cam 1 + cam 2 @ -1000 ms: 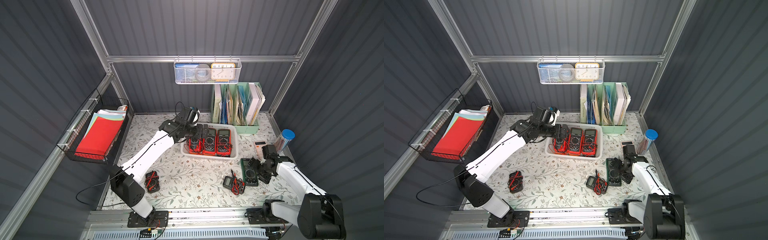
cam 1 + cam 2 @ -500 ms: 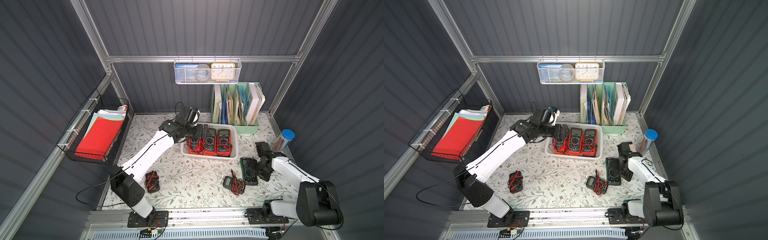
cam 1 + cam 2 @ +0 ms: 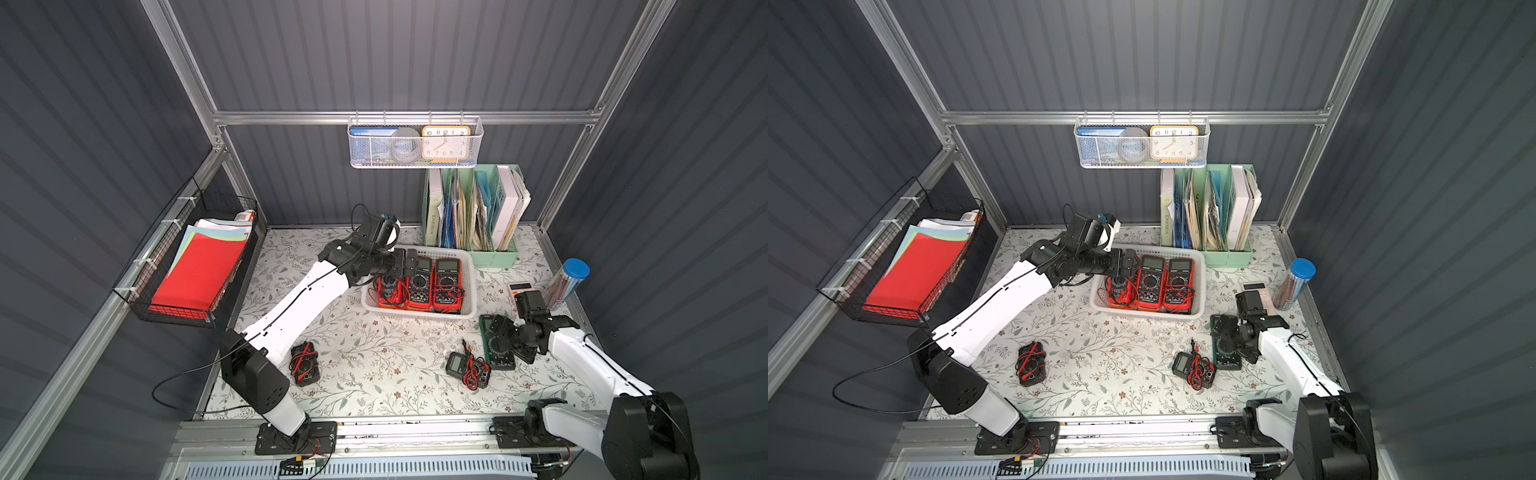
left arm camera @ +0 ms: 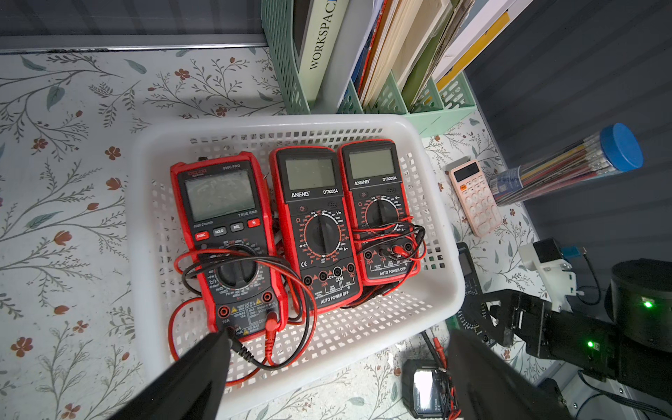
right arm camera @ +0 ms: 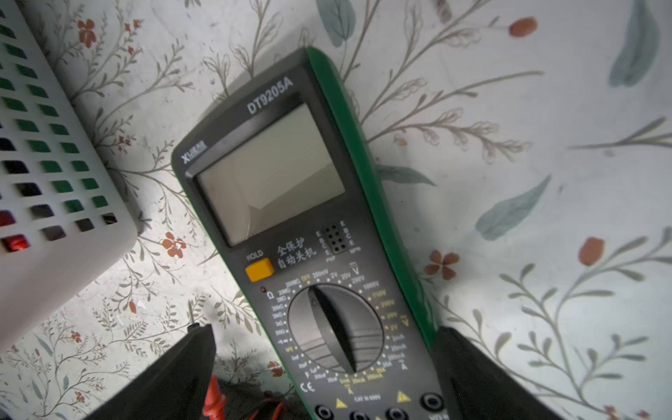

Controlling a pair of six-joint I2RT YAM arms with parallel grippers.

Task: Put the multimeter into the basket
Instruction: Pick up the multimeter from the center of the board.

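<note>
A green-edged multimeter [image 3: 500, 360] [image 3: 1226, 358] [image 5: 291, 203] lies flat on the table, right of the white perforated basket [image 3: 470, 291] [image 3: 1201, 286] [image 4: 145, 218] [image 5: 54, 254]. My right gripper [image 3: 513, 340] [image 3: 1237, 338] [image 5: 323, 329] is open and low over the multimeter's dial end, one finger on each side, and lifts nothing. Three red multimeters [image 3: 417, 282] [image 4: 316, 225] lie side by side in the basket. My left gripper [image 3: 405, 262] [image 3: 1127, 264] [image 4: 338, 336] hangs open and empty over the basket's left end.
Two small dark multimeters with red leads lie on the table [image 3: 305, 365] [image 3: 465, 368]. A calculator [image 3: 520, 286] and a blue-capped pencil tube [image 3: 567, 282] stand at the right. Behind the basket is a green file holder [image 3: 469, 216]. A black wire basket [image 3: 199, 266] hangs at the left.
My right wrist has shifted slightly over the green multimeter, jaws still open. The left arm has not moved.
</note>
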